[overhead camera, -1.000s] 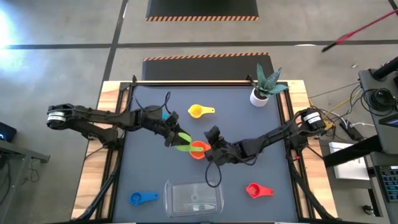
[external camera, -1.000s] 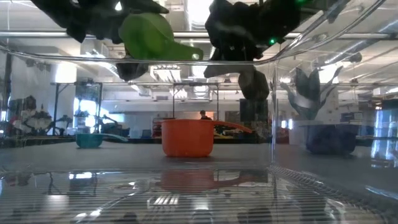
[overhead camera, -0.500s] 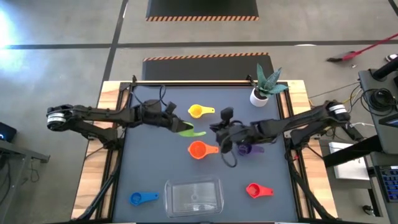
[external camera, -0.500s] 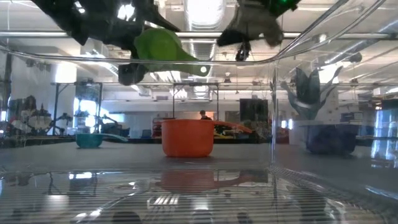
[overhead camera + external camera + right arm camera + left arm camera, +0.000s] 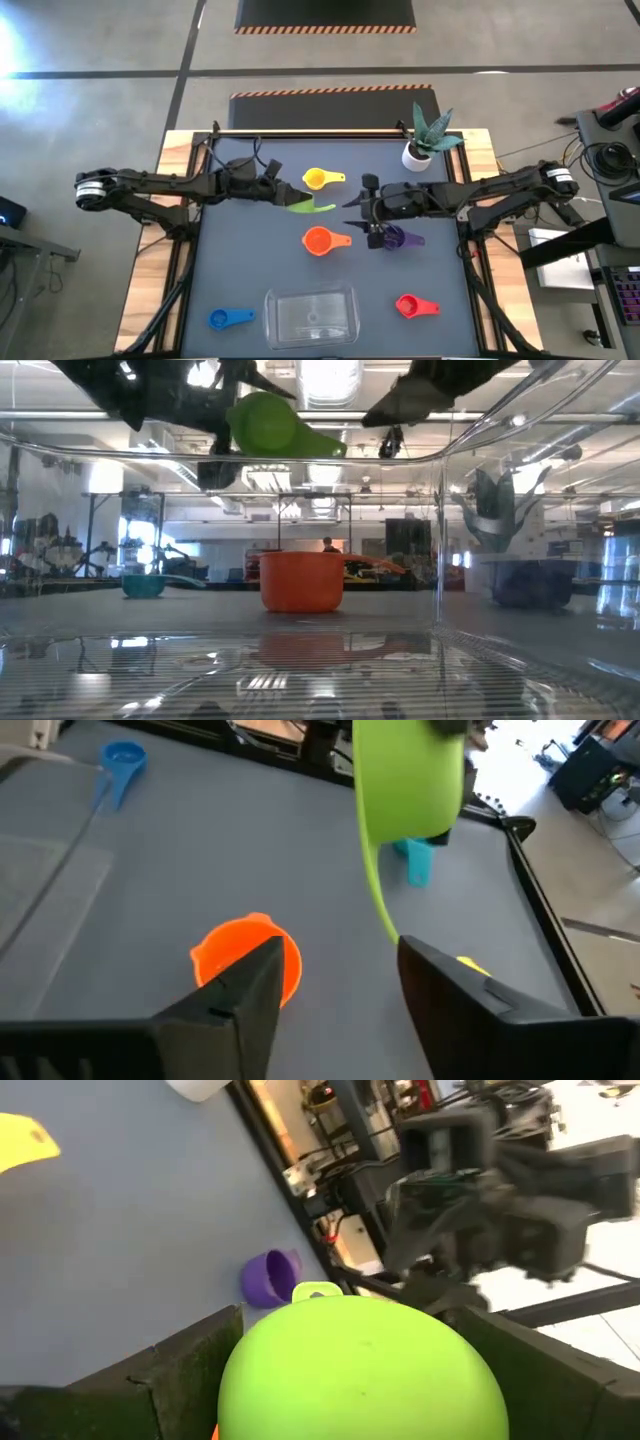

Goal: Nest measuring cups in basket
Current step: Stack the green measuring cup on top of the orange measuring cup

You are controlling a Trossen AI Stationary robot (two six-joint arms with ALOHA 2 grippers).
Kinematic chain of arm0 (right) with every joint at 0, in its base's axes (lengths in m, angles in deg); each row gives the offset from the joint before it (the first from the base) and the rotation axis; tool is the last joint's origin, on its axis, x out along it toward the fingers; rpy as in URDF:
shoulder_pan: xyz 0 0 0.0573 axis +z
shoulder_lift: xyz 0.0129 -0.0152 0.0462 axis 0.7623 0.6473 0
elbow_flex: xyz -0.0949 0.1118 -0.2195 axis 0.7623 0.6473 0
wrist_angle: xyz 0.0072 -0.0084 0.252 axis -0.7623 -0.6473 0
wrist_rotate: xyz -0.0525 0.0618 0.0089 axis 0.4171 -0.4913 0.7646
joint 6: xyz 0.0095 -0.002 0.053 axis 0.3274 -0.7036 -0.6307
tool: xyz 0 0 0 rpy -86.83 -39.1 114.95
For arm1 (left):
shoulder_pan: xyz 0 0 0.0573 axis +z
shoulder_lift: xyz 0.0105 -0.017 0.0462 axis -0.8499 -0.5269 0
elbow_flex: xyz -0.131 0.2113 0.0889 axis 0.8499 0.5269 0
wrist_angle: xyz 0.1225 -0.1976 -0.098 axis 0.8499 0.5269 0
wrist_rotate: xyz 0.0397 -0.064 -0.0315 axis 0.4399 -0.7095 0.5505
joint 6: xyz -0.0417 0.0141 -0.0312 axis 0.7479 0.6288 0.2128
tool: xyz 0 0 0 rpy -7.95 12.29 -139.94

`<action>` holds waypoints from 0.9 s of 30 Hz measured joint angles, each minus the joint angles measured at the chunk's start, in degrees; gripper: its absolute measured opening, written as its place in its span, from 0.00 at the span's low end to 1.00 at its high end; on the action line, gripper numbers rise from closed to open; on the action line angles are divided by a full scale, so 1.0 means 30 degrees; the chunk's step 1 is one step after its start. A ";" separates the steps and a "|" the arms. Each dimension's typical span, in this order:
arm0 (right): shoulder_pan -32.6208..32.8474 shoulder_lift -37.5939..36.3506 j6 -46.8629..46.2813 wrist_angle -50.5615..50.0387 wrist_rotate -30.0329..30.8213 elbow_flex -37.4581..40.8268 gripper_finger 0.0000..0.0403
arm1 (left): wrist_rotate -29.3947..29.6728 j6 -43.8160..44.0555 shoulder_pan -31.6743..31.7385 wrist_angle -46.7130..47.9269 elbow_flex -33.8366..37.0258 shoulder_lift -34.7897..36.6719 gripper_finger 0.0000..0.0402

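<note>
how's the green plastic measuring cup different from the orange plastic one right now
The green plastic measuring cup is shut in the left gripper, lifted off the table; the orange plastic measuring cup stands upright on the dark mat, untouched. The green one is tipped on its side; the orange one's mouth faces up. Both are small round scoops with short flat handles, outside the clear basket.

Robotics lab, concrete floor point(image 5: 100, 110), hazard-striped mats point(image 5: 325, 14)

No text, label or number is readable anywhere.
</note>
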 joint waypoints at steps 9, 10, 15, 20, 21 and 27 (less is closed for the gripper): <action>-0.1424 0.1388 -0.0973 0.5090 -0.1758 0.1547 0.52 | -0.0029 0.0137 -0.0261 -0.0345 0.0000 0.0000 0.85; -0.1690 0.1519 -0.1213 0.5430 -0.2111 0.1662 0.52 | -0.0098 0.0145 -0.0262 -0.0385 0.0000 0.0000 0.85; -0.2608 0.2629 -0.1743 0.6861 -0.3723 0.1716 0.52 | -0.0412 0.0114 -0.0262 -0.0396 0.0000 0.0000 0.85; -0.2661 0.3761 -0.1306 0.8472 -0.3985 0.1716 0.44 | -0.0532 0.0045 -0.0277 -0.0389 0.0000 0.0000 0.85; -0.2661 0.3910 -0.1129 0.8504 -0.3985 0.1716 0.40 | -0.0532 0.0044 -0.0277 -0.0382 0.0000 0.0000 0.85; -0.2603 0.4121 -0.0079 0.8553 -0.4021 0.1614 0.06 | -0.0550 -0.0028 -0.0281 -0.0404 0.0000 0.0000 0.85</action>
